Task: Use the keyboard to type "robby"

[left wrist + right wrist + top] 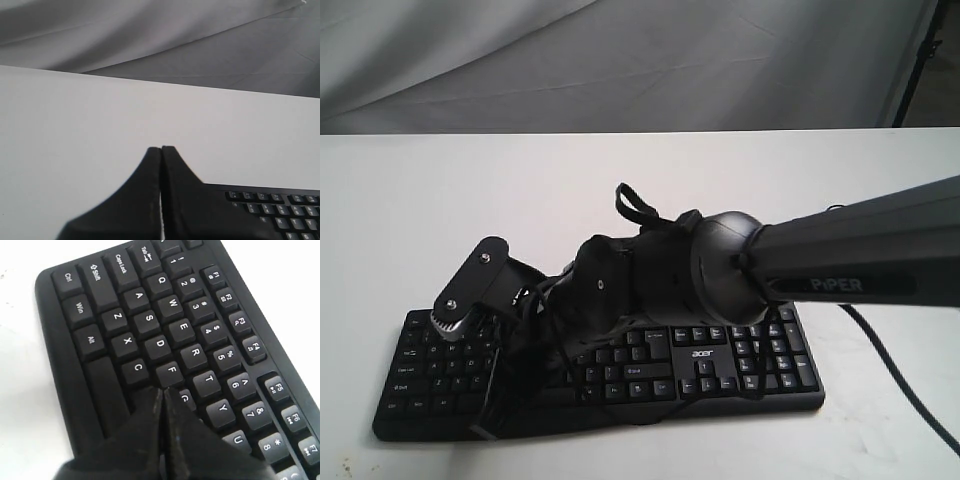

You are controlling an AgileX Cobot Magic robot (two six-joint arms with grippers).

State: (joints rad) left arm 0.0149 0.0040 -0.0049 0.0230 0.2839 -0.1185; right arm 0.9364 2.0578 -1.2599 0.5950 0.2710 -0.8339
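Note:
The black keyboard [760, 372] lies on the white table, with its acer logo [705, 354] right of the middle. My right arm [860, 262] reaches across it from the right and covers its middle keys. In the right wrist view the right gripper [162, 390] is shut and empty. Its tips sit just below the F key [171, 372], between C [138, 368] and G [186, 398]. Whether they touch a key I cannot tell. The left gripper [161, 148] is shut and empty over bare table beside a keyboard corner [280, 206].
The right arm's thin black cable [905, 375] runs off over the table to the right. A grey cloth backdrop [620, 60] hangs behind the table's far edge. A loose black strap [635, 205] sticks up from the right wrist.

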